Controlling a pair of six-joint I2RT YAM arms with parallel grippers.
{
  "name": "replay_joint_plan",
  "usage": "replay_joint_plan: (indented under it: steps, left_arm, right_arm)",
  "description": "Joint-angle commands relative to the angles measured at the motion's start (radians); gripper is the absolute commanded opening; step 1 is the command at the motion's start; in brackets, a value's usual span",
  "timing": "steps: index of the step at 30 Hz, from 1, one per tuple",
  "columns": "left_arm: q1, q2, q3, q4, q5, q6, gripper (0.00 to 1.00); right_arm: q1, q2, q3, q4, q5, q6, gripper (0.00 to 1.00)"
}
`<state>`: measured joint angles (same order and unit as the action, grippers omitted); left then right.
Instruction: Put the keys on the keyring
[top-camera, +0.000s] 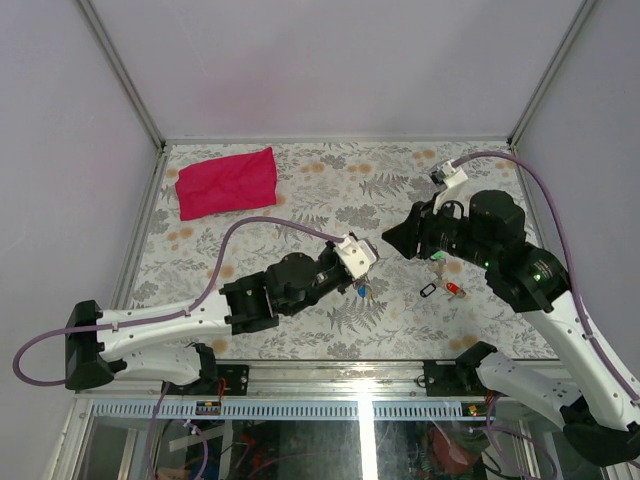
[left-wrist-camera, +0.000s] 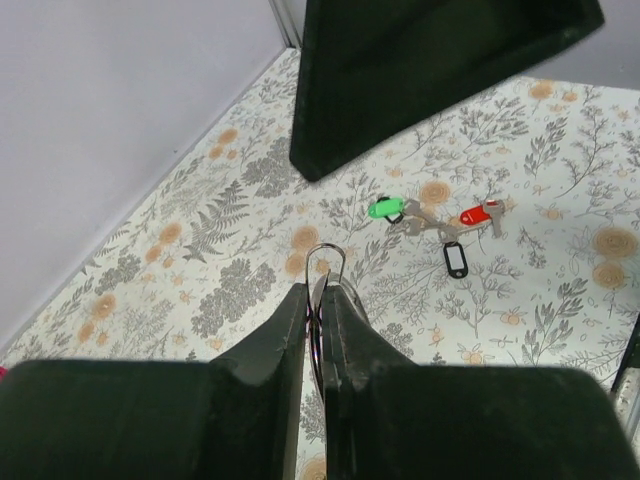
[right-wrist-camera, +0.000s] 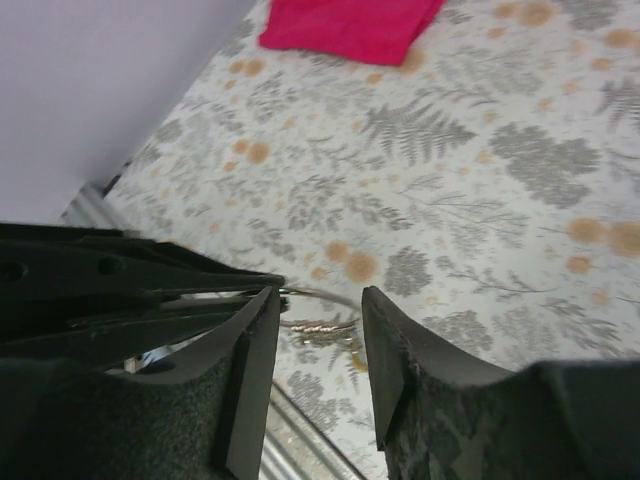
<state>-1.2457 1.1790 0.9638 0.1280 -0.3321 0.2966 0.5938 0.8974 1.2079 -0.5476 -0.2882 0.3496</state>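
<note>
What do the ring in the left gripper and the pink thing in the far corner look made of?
The keyring looks like thin bare metal wire, silvery with bright glints. The pink cloth looks like soft matte fabric, creased and slumped; fibre unclear.

The table (top-camera: 330, 195) carries a red cloth (top-camera: 226, 182) and keys (left-wrist-camera: 478, 214).

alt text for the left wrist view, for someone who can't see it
The left gripper, seen from behind its dark fingers, is shut on the thin silver keyring, whose loop pokes out past the tips. Beyond it on the floral table lie a green-tagged key, a red-tagged key and a black tag, under the dark right arm.
</note>
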Motion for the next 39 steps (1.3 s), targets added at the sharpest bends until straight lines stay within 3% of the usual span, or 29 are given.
replay_joint_plan:
  steps: [1, 7, 12, 20, 28, 32, 39]
  left_arm:
    - [0.030, 0.001, 0.041, -0.030, -0.015, -0.070, 0.00]
    - [0.134, 0.013, 0.085, -0.127, 0.063, -0.153, 0.00]
    - [0.197, 0.033, 0.114, -0.187, 0.091, -0.193, 0.00]
    - [0.250, 0.094, 0.164, -0.317, 0.106, -0.244, 0.00]
    - [0.340, 0.179, 0.233, -0.480, 0.269, -0.319, 0.00]
    - [0.355, 0.192, 0.220, -0.496, 0.328, -0.336, 0.00]
    - [0.375, 0.256, 0.251, -0.542, 0.298, -0.417, 0.00]
  right_arm:
    - [0.002, -0.023, -0.003, 0.003, 0.264, -0.013, 0.48]
    - [0.001, 0.017, 0.009, -0.089, 0.397, 0.000, 0.59]
    - [-0.008, 0.111, 0.029, -0.156, 0.444, 0.014, 0.59]
    - [-0.265, 0.221, -0.099, -0.132, 0.231, 0.098, 0.58]
    - [-0.476, 0.167, -0.433, 0.055, 0.220, 0.299, 0.59]
    - [-0.503, 0.128, -0.512, 0.076, 0.375, 0.376, 0.60]
    - [-0.511, 0.102, -0.580, 0.067, 0.620, 0.432, 0.64]
